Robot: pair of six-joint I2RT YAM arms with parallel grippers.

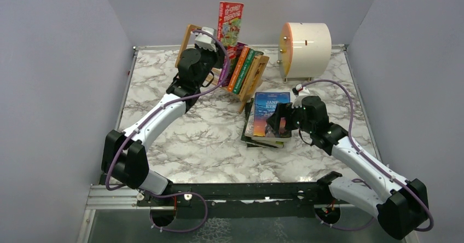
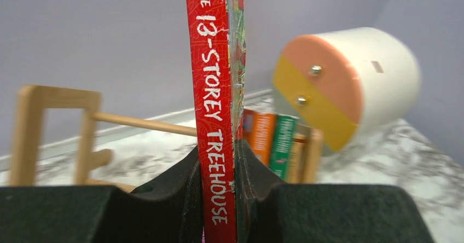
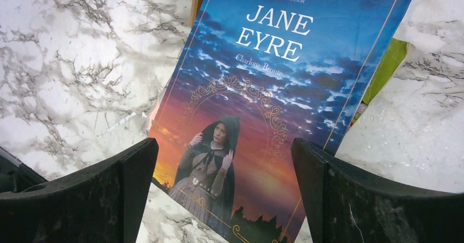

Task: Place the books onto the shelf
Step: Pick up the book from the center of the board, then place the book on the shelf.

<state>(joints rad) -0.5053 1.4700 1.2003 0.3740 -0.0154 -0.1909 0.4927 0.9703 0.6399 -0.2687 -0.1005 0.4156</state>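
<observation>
My left gripper (image 1: 214, 47) is shut on a thin red book (image 1: 230, 24), held upright above the light-wood shelf (image 1: 253, 80). In the left wrist view the red spine (image 2: 214, 117) stands clamped between both fingers (image 2: 180, 194). Orange and green books (image 1: 241, 70) lean in the shelf's right part, also seen as spines (image 2: 273, 139). A stack of books (image 1: 267, 120) lies flat on the table, a blue Jane Eyre cover (image 3: 273, 90) on top. My right gripper (image 1: 278, 123) hovers open over that stack's near end, its fingers (image 3: 128, 183) apart on either side of the cover.
A cream drum (image 1: 305, 48) with an orange-and-yellow face stands at the back right, close to the shelf's right end. Grey walls close in the marble table (image 1: 191, 139) on three sides. The shelf's left end frame (image 2: 33, 133) stands bare.
</observation>
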